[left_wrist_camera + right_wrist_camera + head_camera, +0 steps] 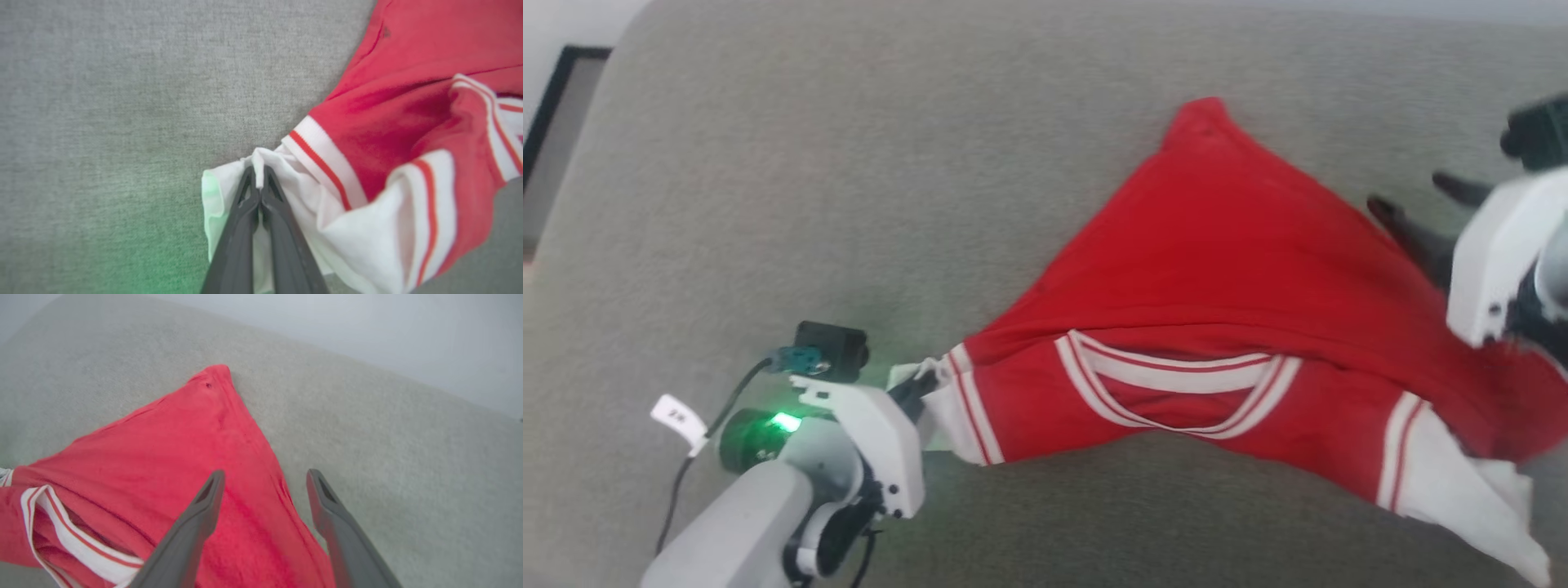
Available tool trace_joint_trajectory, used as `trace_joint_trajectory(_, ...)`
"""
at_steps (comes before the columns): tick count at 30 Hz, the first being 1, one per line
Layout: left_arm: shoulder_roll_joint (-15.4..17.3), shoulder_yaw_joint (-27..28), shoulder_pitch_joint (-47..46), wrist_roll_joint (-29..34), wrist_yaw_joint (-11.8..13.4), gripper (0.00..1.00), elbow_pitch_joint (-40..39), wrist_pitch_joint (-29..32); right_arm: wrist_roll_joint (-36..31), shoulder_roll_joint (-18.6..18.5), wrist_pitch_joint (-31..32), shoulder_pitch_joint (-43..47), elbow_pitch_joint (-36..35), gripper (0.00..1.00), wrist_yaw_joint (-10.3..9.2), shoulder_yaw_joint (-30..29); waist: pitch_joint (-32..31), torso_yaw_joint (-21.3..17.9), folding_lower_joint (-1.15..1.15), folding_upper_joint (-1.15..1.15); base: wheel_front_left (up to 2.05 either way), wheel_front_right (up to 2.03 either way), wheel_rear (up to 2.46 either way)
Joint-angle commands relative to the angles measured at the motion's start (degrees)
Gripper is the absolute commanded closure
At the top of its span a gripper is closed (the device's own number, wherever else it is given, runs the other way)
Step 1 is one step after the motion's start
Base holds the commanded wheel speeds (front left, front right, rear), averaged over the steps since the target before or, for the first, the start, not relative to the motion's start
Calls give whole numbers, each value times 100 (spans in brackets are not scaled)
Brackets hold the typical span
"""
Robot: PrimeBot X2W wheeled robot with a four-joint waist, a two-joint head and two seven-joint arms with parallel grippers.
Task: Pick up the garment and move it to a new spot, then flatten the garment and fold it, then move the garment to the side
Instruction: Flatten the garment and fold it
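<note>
Flatten step: left gripper (258, 179) clamped on red jersey (1217, 269) left sleeve (216, 200), right gripper (265, 479) fingers apart above body; next likely grab far hem corner, pull taut

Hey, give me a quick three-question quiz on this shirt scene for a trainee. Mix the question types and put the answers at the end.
1. Which hand grips the garment? A) left hand B) right hand C) both
2. True or false: the right hand's fingers are pressed shut.
3. Fill in: the left hand pinches the garment by its white ____.
Key: 1 A; 2 false, they stand apart and hold nothing; 3 sleeve.
</note>
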Motion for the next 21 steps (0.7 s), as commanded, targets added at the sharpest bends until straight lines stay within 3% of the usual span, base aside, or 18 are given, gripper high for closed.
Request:
trace_joint_trajectory(1,-51,-76,4,34,-28,100,100,10,7,-27,-57,-183,108,0,-4,104,118,223,0,0,0,0,0)
trace_joint_trajectory(11,-647,-404,-440,170,-378,100,589,-141,144,-160,-294,-1998,2235,0,-3,1399,390,1055,0,0,0,0,0)
trace_joint_trajectory(21,-995,-501,-673,137,-633,100,1190,-352,428,-269,477,-2926,4125,0,-3,2969,557,1477,0,0,0,0,0)
